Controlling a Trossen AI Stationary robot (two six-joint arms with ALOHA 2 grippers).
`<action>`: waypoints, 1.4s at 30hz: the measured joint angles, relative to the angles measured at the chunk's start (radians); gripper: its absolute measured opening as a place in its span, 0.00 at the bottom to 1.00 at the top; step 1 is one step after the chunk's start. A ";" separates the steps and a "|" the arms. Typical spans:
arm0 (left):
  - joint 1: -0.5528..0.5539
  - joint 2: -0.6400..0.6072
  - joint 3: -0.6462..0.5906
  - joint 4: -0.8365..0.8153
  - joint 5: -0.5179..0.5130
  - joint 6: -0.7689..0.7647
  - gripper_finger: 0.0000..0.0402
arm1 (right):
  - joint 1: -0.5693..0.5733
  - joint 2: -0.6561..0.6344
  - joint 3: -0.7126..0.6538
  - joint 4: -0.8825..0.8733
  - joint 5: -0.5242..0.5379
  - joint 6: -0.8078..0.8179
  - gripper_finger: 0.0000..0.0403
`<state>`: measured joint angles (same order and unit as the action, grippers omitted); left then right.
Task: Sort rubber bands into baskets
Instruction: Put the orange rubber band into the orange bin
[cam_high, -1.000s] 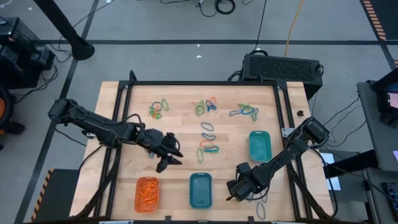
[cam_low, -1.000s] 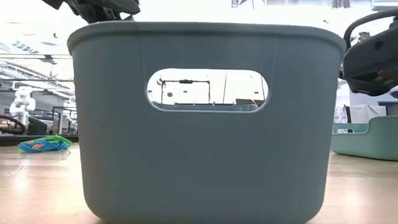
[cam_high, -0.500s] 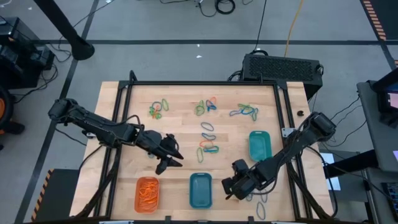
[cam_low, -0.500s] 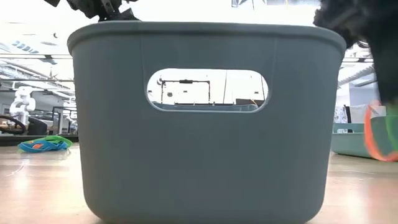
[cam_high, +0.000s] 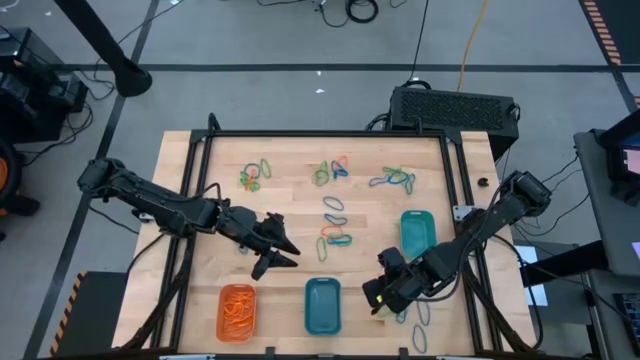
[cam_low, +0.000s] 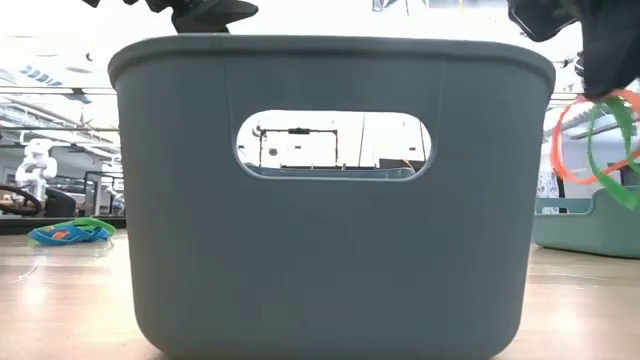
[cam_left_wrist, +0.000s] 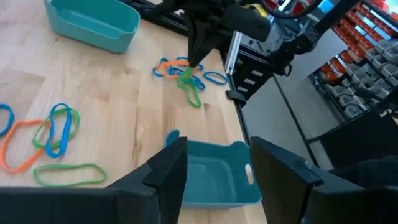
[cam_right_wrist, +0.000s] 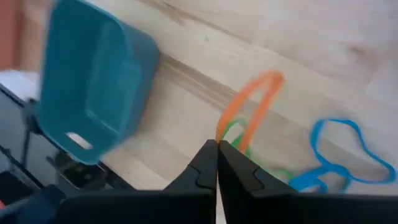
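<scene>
showing the wooden table with three baskets: orange basket and blue basket along its near side, teal basket farther back on the right. left gripper, fingers spread and holding nothing, hovers between the orange and blue baskets. right gripper, just beside the blue basket, is clenched on an orange rubber band and a green rubber band, lifted off the table. loose rubber bands lie mid-table.
</scene>
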<state>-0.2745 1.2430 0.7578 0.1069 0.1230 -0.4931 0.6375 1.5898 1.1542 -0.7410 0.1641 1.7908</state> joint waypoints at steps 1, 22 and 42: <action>0.000 0.000 0.000 0.000 0.000 0.000 0.45 | 0.001 0.000 0.000 -0.011 -0.030 0.001 0.00; 0.025 0.000 0.000 -0.001 -0.003 0.001 0.45 | -0.016 0.005 0.000 -0.199 -0.213 -0.021 0.00; 0.026 0.000 0.000 -0.003 0.005 0.010 0.45 | -0.046 0.039 0.000 -0.212 -0.066 -0.020 0.27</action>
<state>-0.2489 1.2430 0.7578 0.1036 0.1276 -0.4835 0.5911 1.6292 1.1540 -0.9535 0.0983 1.7707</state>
